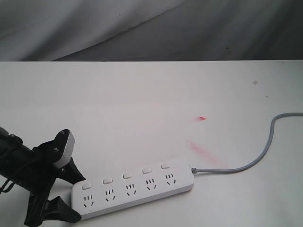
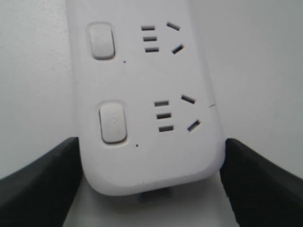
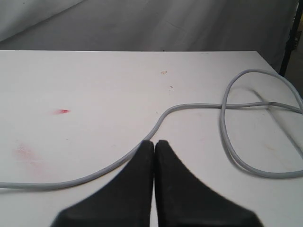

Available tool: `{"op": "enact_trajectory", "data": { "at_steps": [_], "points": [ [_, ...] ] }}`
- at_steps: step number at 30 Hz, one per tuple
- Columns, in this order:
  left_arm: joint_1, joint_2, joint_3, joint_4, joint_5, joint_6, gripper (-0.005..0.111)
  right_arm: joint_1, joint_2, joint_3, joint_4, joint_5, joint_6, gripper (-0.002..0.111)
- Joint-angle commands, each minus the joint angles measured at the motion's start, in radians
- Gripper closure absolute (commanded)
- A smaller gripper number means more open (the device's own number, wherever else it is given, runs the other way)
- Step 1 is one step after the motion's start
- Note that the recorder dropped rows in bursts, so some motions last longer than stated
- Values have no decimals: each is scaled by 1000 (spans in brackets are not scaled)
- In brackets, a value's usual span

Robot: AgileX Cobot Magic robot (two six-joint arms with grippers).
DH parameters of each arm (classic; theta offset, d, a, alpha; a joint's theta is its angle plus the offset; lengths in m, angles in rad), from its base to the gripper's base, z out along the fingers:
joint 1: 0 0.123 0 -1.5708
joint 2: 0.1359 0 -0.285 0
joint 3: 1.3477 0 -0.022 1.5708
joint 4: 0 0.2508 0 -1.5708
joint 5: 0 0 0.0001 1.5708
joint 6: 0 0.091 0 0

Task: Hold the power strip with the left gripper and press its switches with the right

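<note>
The white power strip (image 1: 135,189) lies slanted near the table's front edge, its row of switches (image 1: 127,175) on the far side of the sockets. Its grey cord (image 1: 265,151) runs off to the right. My left gripper (image 1: 82,198) straddles the strip's left end. In the left wrist view its black fingers (image 2: 42,184) press against both long sides of the strip (image 2: 156,156), beside the end switch (image 2: 113,121). My right gripper (image 3: 154,142) is shut and empty, hovering over the cord (image 3: 189,106). It is out of the exterior view.
A small red mark (image 1: 202,118) and a faint pink smear (image 1: 201,150) lie on the white table (image 1: 142,104) behind the strip. The cord loops over itself (image 3: 227,104) near the table's right edge. A grey cloth backdrop (image 1: 151,28) hangs behind.
</note>
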Motion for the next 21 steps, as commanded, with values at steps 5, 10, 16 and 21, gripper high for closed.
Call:
{"op": "enact_trajectory", "data": {
  "at_steps": [5, 10, 16, 21],
  "points": [
    [-5, 12, 0, 25, -47, -6, 51, -3, -3, 0, -144, -22, -42, 108],
    [-5, 12, 0, 36, -47, -6, 51, -3, -3, 0, -231, -130, -52, 108],
    [-5, 12, 0, 44, -47, -6, 51, -3, -3, 0, -313, -217, -56, 108],
    [-5, 12, 0, 44, -47, -6, 51, -3, -3, 0, -313, -463, -47, 108]
  ]
}}
